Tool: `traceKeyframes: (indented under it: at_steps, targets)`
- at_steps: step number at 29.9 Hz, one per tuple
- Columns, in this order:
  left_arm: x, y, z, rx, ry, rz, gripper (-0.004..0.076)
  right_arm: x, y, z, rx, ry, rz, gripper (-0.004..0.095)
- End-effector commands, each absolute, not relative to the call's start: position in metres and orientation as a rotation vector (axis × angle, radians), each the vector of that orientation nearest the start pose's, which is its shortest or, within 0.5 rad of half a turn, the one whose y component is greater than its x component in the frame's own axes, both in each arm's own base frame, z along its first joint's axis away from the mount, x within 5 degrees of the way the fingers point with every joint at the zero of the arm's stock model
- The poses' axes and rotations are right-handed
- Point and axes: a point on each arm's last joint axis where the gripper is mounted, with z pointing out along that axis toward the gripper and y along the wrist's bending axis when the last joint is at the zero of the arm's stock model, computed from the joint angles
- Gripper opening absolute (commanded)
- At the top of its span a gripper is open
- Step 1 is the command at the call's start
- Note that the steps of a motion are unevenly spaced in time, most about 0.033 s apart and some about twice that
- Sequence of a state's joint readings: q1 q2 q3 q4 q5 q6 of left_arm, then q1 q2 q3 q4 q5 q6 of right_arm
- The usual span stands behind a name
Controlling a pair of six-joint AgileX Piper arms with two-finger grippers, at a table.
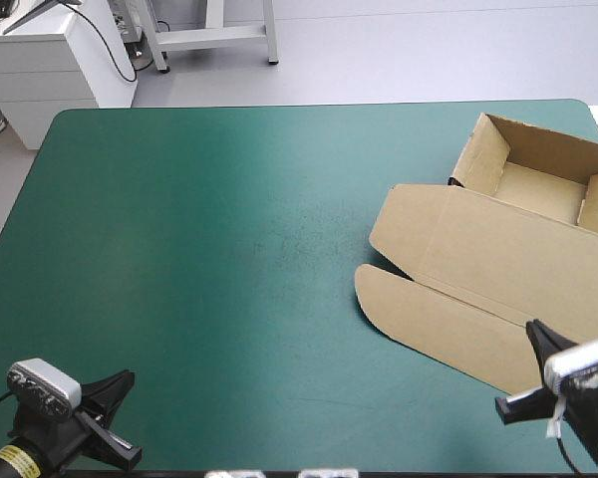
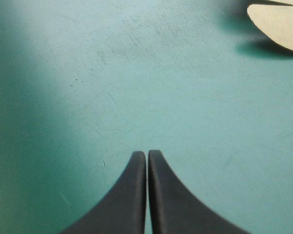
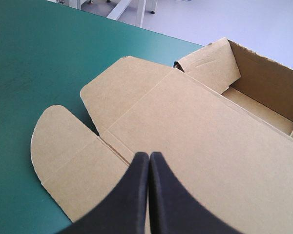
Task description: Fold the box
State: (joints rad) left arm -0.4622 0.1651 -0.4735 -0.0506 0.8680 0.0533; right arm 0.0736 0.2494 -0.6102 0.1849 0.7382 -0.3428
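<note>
The brown box (image 1: 498, 264) lies at the table's right side as an open tray (image 1: 536, 189) with its walls raised. Its lid (image 3: 200, 131) is spread flat toward the near edge and ends in a rounded flap (image 1: 379, 291). My right gripper (image 1: 532, 330) is shut and hovers over the lid's near edge, holding nothing; its black fingers meet in a point (image 3: 149, 156) above the board. At the near left corner, far from the box, my left gripper (image 1: 127, 379) is shut over bare cover (image 2: 146, 154). Only the rounded flap's tip (image 2: 283, 22) shows ahead of it.
The teal-green cover (image 1: 229, 249) stretches bare across the left and middle of the table. The box tray reaches the table's far right corner, close to the right edge.
</note>
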Motion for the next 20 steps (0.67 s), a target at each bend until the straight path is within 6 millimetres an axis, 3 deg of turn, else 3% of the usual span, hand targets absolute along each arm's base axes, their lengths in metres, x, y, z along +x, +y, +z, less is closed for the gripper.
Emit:
traceKeyframes:
  at_steps: [1, 8, 15, 20]
  targets:
    - [0.026, -0.018, 0.297, 0.512, 1.886, -0.336, -0.0008, 0.021, 0.012, 0.329, -0.308, 1.666, 0.009, -0.0019]
    - [0.023, -0.016, 0.295, 0.533, 1.869, -0.321, -0.0008, -0.004, 0.008, 0.314, -0.254, 1.566, 0.007, -0.0020]
    - [0.027, -0.021, 0.286, 0.511, 1.852, -0.372, -0.0008, 0.002, 0.007, 0.296, -0.249, 1.691, 0.017, -0.0020]
    - [0.027, -0.021, 0.287, 0.504, 1.843, -0.379, -0.0008, 0.002, 0.007, 0.296, -0.227, 1.689, 0.025, -0.0021]
